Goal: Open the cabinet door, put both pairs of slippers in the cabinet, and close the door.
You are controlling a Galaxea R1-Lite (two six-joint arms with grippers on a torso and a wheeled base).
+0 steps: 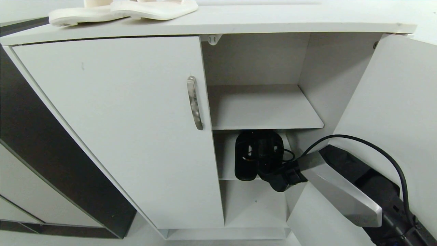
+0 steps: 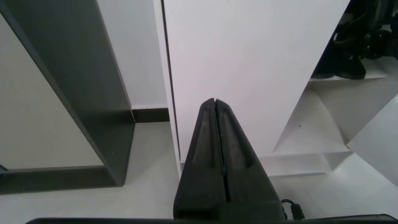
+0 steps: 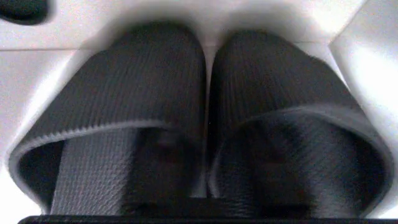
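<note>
Head: black pair (image 1: 251, 157) is on the cabinet's (image 1: 273, 27) middle shelf (image 1: 227, 171), with the right claw (image 1: 271, 169) at it from the front. Can't tell its grip, black on black. White pair (image 1: 123, 12) is on the cabinet top, left end, nearer the left arm.
Left wrist: left claw (image 2: 214, 130) clenched, empty, facing the cabinet's closed door (image 2: 249, 62).
Right wrist: black pair (image 3: 143, 81) lies side by side, long axes running straight away from the claw, deeper into the cabinet.

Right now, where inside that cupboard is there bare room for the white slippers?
The upper shelf, between the closed left door and the cabinet's right wall, is bare. So is the bottom compartment, below the black slippers. The middle shelf is crowded: the black slippers and the right gripper sit there.
</note>
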